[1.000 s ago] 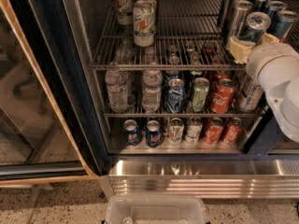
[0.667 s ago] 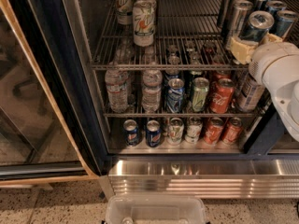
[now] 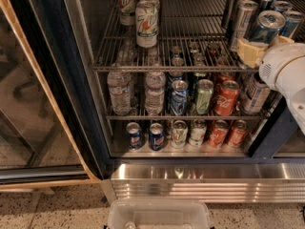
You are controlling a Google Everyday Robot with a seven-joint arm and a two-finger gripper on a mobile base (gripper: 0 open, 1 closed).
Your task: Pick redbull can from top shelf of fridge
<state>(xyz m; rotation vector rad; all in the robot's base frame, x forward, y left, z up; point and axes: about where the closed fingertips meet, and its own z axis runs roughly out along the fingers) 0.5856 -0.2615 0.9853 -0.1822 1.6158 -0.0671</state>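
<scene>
Camera view is filled by the fridge, with white-green cans stood at the left edge of the top shelf. Near that shelf's front right corner the redbull can is seen upright, with the gripper closed around its lower body; it appears to hold the can. The can is judged light, stiff but dentable, slippery, and best taken mid-body.
</scene>
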